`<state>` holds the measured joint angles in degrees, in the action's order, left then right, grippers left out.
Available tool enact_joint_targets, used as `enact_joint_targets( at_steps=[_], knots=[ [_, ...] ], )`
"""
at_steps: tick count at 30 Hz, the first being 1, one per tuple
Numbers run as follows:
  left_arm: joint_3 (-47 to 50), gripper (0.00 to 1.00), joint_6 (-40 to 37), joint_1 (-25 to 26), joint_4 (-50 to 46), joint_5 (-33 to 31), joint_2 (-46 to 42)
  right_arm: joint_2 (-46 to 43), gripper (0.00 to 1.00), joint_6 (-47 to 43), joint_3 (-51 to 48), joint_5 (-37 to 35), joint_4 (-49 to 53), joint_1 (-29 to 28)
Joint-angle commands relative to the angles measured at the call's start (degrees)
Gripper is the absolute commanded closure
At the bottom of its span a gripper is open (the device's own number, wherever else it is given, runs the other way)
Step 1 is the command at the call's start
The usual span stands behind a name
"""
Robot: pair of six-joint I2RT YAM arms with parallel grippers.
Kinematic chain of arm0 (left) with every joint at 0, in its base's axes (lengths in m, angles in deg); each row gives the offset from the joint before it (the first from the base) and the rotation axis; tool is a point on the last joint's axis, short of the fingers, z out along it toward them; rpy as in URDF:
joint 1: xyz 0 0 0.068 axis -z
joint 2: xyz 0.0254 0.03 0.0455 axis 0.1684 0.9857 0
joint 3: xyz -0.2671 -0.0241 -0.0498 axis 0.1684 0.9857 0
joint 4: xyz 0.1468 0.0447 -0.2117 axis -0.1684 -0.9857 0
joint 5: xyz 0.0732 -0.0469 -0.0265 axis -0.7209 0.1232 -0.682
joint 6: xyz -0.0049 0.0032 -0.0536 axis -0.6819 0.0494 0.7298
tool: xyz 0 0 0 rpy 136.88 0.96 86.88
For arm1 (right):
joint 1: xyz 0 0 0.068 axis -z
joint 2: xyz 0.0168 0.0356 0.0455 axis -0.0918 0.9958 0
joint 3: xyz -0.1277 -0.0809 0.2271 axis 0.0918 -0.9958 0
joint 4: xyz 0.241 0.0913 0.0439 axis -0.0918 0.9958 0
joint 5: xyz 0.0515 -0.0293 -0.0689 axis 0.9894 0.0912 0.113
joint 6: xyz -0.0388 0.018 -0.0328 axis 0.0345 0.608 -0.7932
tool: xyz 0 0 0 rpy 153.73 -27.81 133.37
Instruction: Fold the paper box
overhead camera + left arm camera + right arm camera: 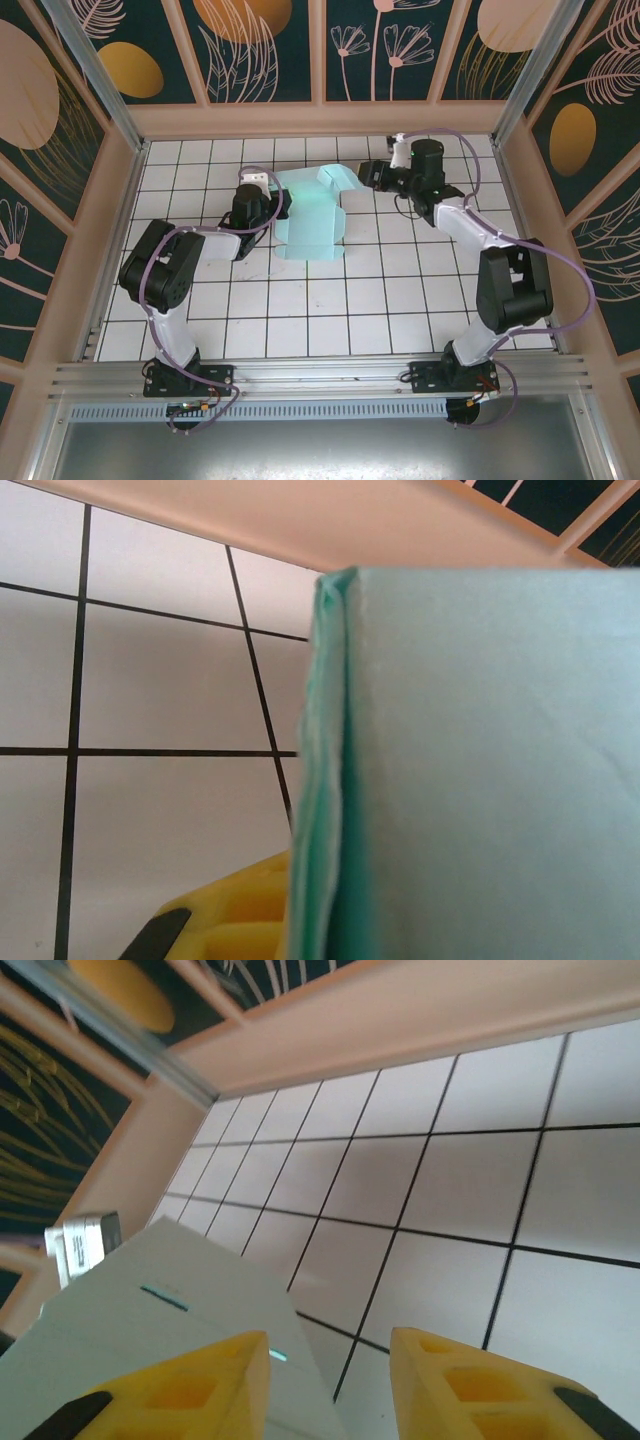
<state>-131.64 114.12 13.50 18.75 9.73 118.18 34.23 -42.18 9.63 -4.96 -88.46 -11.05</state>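
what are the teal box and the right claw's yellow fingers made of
The paper box looks like thin matte card: its folded edge shows two thin wavy layers. The right claw has yellow fingers, probably moulded or printed plastic: uniform colour, recessed pockets, dull sheen.

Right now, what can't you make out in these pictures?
Left wrist view: the paper box is so close that the frame edges cut off its flaps and shape.
Top view: the left claw is too small to show whether it grips the card.
Right wrist view: the right claw covers the box's near edge.
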Motion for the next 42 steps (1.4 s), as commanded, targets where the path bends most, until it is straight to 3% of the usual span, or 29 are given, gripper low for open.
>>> enact_joint_targets(
  at_steps=[1, 10, 23, 30, 42],
  knots=[
    [-1.7, 1.0, 1.0, -0.1, 0.2, 0.8, -1.7, 0.2, 0.63, -5.7, 3.1, 3.9, 1.7, -2.3],
    [-4.1, 1.0, 3.1, -0.1, -5.3, -0.3, -2.4, 0.2, 0.63, -14.8, 4.3, -0.7, 6.5, -6.4],
    [-5.4, 1.0, 4.0, -0.1, -6.6, 1.4, -1.0, 1.7, 0.63, -20.8, 4.9, -7.7, 6.0, -11.5],
    [-5.4, 1.0, 4.1, -0.1, -6.8, 2.4, -0.5, 2.7, 0.63, -22.1, 4.9, -7.1, 5.4, -12.4],
    [-5.4, 1.0, 3.7, -0.1, -6.7, 3.5, -0.6, 5.7, 0.68, -26.3, 8.2, -20.0, 6.2, -15.5]
  ],
)
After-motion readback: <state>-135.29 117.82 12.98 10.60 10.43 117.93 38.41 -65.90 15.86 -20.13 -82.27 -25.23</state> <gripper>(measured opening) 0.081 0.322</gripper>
